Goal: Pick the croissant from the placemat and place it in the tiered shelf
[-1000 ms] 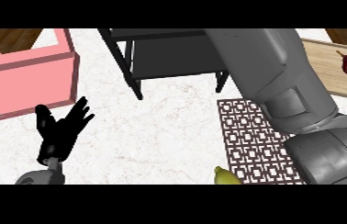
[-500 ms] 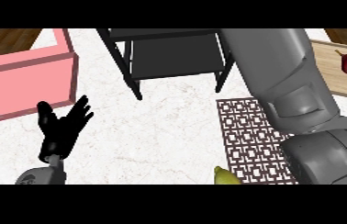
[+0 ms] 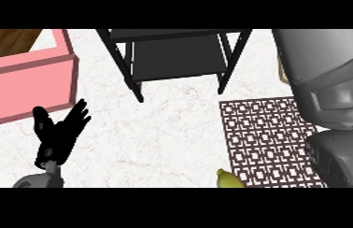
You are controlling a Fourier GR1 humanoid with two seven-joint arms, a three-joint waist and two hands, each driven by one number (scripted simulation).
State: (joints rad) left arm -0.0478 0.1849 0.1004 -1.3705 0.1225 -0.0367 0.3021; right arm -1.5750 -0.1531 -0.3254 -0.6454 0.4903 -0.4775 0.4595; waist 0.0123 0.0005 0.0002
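The black tiered shelf [image 3: 176, 56] stands at the back middle of the white counter, and its visible tiers hold nothing. The dark patterned placemat [image 3: 265, 138] lies at the right, partly under my right forearm [image 3: 321, 77]. No croissant shows anywhere in the head view. The grey right forearm rises along the right edge and leaves the picture at the top, so its hand is hidden. My left hand [image 3: 59, 133] rests open at the lower left, fingers up, well away from shelf and placemat.
A pink box [image 3: 34, 82] sits at the left edge, close above my left hand. The tip of a yellow-green item [image 3: 228, 179] pokes in at the bottom by the placemat's near corner. A strip of wooden board [image 3: 283, 73] shows beside the right forearm.
My right forearm has swung to the right, uncovering the shelf's right side. The left hand has stayed where it was.
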